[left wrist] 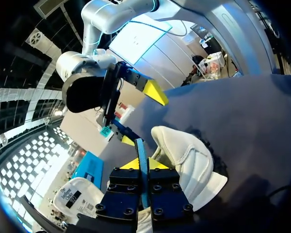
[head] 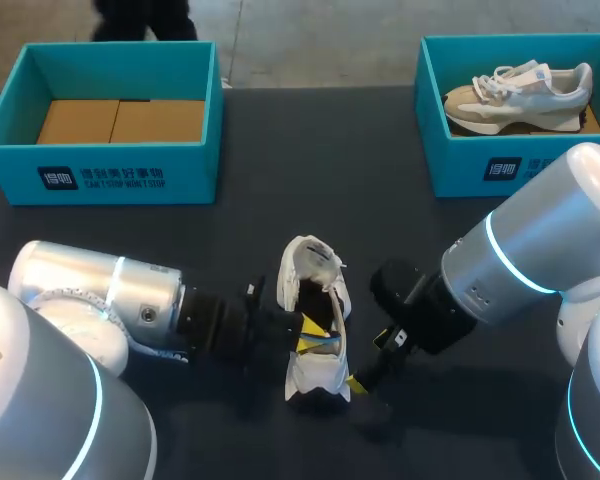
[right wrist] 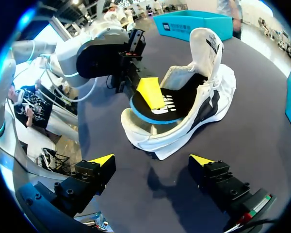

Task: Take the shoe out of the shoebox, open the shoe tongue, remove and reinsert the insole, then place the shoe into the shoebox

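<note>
I judge this to be the insole step: the white shoe [head: 318, 375] sits on the table [head: 280, 150] close to the middle of its near edge, with its tongue [right wrist: 206, 46] stood up clear of the opening. The black, blue-edged insole [right wrist: 184, 99] lies slanted in that opening, part inside and part raised above the collar. My left gripper [left wrist: 142, 164] is clamped on the insole's thin edge, one yellow tip on each face. My right gripper [right wrist: 152, 160] is just beside the shoe, fingers spread wide with nothing between them, touching nothing that I can see. I cannot tell from here whether the insole is on its way out or back in. Either way, as I read it, the next move calls for the right gripper to steady the shoe while the left slides the insole along the sole without buckling it. The empty shoebox [head: 100, 175] stands at the far left corner, and a second shoebox [head: 480, 165] at the far right corner holds a beige sneaker [head: 520, 95]. As for writing, both boxes carry dark print on their front walls, the insole has white lettering and the tongue a small label, none of which I read out
</note>
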`<state>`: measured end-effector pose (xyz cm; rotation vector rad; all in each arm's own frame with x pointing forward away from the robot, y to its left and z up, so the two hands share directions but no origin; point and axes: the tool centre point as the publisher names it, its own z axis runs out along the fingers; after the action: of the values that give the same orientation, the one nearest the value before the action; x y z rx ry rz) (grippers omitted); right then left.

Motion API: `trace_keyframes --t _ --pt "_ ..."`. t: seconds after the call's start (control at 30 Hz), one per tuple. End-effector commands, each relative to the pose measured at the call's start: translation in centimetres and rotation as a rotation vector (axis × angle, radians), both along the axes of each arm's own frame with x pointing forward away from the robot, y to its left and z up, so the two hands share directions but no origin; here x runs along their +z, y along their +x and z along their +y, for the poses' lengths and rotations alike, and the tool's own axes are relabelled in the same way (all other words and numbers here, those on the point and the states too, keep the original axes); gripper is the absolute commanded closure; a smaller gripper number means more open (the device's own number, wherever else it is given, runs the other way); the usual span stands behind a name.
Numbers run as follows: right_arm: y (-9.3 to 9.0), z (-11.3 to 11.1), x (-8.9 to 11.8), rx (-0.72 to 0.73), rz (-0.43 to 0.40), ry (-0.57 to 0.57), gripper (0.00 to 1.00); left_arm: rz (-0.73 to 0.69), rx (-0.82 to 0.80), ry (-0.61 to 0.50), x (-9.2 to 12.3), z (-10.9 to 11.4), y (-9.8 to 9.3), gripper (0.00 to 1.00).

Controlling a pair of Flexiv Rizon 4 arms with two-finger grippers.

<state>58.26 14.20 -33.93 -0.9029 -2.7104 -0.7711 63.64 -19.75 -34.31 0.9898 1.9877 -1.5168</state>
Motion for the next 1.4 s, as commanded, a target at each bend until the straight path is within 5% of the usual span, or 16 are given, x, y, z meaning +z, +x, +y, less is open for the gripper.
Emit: trace_keyframes --t 0.03,0.3,0.33,0.37,0.4,0.47,0.73,0.83,0.93,1.4 --pt "-0.2 0.0 0.0 -0.002 -0.002 0.001 0.0 0.009 0.003 0.018 -1.0 -0.8 0.9 1.0" --pt "-0.2 0.0 0.0 -0.002 -0.002 0.001 0.0 0.023 0.005 0.019 -1.0 -0.7 0.9 1.0" --pt "-0.2 0.0 0.0 -0.002 -0.002 0.001 0.0 0.023 0.002 0.015 -0.7 -0.7 0.7 0.96" --pt "-0.2 0.0 0.0 -0.002 -0.002 0.001 0.0 0.023 0.0 0.008 -0.4 -0.6 0.5 0.73" --pt "-0.2 0.0 0.0 -0.002 -0.002 0.001 0.0 0.024 -0.001 -0.001 -0.1 -0.6 0.4 0.61" --pt "-0.2 0.0 0.0 -0.002 -0.002 0.001 0.0 0.029 -0.001 -0.018 0.4 -0.4 0.1 0.54" --pt "-0.2 0.0 0.0 -0.002 -0.002 0.001 0.0 0.021 -0.014 -0.029 1.6 0.0 -0.6 0.58" --pt "-0.2 0.0 0.0 -0.002 -0.002 0.001 0.0 0.024 -0.024 -0.023 1.5 -0.3 -0.5 0.7" --pt "-0.2 0.0 0.0 -0.002 -0.002 0.001 0.0 0.019 -0.029 -0.001 1.1 -0.6 -0.4 1.0" --pt "-0.2 0.0 0.0 -0.002 -0.002 0.001 0.0 0.03 0.01 0.089 -1.7 -0.5 1.8 1.0"
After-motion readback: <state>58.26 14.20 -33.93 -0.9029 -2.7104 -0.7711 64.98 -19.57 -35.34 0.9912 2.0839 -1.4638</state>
